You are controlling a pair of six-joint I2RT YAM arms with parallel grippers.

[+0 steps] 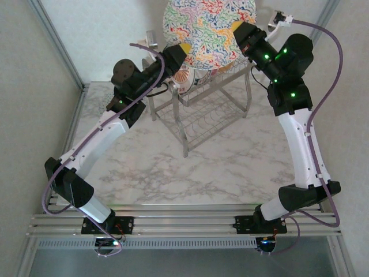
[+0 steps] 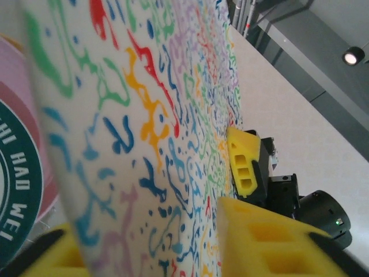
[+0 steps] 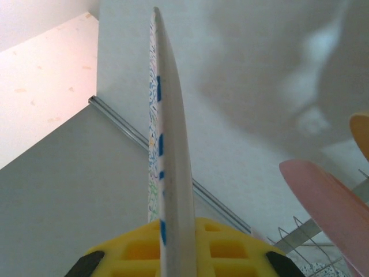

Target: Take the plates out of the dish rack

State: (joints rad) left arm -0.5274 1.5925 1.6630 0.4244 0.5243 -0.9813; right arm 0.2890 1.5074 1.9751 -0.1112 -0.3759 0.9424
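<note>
Right end effector (image 3: pixel 173 245): yellow pads with square pockets, clamped shut on the thin right rim of a large round plate (image 1: pixel 207 29), which is glossy white with multicolour squiggles. Left end effector (image 2: pixel 153 254): pads closing on both faces at the plate's left rim. The plate is aloft over the far end of the silver wire dish rack (image 1: pixel 199 112). Both arms stretch far and inward, elbows out, above the marbled tabletop (image 1: pixel 230 167).

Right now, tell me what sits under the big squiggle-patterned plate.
Under the squiggle-patterned plate stands the dish rack, with a small orange-medallion plate showing at its left. The big plate covers the rack's far upper tier, so anything there is only partly hidden.
</note>
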